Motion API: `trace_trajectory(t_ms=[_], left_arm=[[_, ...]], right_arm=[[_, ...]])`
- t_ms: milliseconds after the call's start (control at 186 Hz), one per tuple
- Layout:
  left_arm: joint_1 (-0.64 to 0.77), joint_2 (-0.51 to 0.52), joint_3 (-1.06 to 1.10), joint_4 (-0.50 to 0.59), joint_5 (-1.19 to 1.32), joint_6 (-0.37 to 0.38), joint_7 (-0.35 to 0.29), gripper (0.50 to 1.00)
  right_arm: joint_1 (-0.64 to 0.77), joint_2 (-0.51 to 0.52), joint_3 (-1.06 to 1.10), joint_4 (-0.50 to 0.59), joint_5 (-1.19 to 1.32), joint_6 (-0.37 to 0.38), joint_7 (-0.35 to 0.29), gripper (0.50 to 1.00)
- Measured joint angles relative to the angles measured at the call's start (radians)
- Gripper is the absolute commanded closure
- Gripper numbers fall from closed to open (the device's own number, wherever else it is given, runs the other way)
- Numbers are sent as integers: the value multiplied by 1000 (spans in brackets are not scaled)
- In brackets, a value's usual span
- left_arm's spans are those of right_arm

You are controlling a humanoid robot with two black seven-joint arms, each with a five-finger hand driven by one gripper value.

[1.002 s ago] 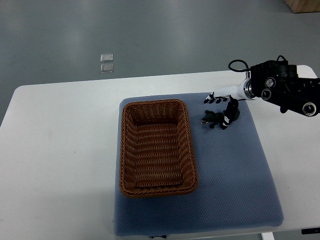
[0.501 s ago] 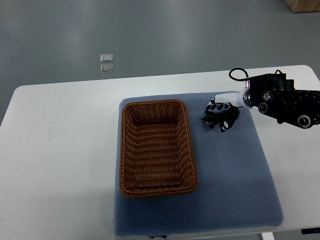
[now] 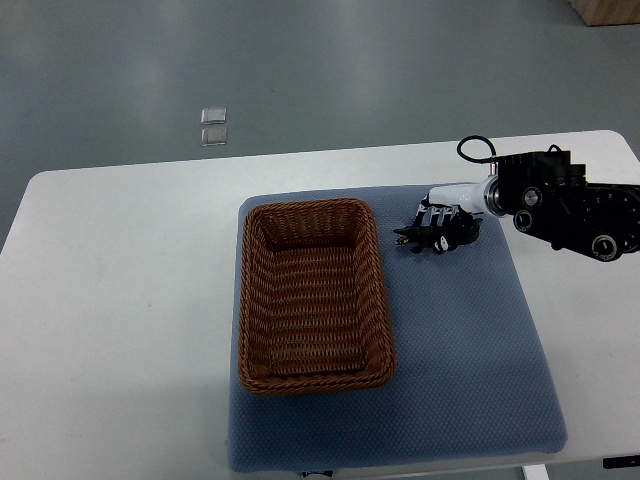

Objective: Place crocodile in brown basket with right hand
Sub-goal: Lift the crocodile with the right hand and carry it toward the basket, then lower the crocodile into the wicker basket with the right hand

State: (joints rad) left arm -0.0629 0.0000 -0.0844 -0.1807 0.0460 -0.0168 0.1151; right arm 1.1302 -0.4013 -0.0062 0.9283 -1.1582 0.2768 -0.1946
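Grey smooth floor (image 3: 300,60) with soft light patches, two small clear squares (image 3: 213,126) on it just past the table's far edge. White table (image 3: 110,300), rounded corners, blue mat (image 3: 470,360) on top. Brown box corner (image 3: 605,10) top right

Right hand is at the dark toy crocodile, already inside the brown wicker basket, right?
No. The top view shows the dark toy crocodile on the blue mat beside the brown wicker basket, not inside; the right hand is at it.

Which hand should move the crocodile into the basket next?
Right. The right hand grips the crocodile just right of the brown basket; the left arm is not in view.
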Motion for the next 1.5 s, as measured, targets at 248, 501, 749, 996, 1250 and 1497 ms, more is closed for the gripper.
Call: trace_trajectory(t_ms=[248,501,749,996,1250,1497], left_arm=[[0,0,0,1,0,0,0,500],[0,0,-1,2,-1,0,0,500],[0,0,-1,0,-1,0,0,500],[0,0,0,0,0,0,0,500],[0,0,0,4,-1,0,0,500],[0,0,-1,4,-2,0,0,500]], right_arm=[[33,-29,3,3,3,8,-1,993],[89,-75,4,16,12,21,0,989],[185,-156,14,111,23,51,-1,985],[291,-196,15,199,56,67,-2,977],[395,-172,9,313,170,74,-3,973],[405,-7,-47,305,200,60,-3,969]])
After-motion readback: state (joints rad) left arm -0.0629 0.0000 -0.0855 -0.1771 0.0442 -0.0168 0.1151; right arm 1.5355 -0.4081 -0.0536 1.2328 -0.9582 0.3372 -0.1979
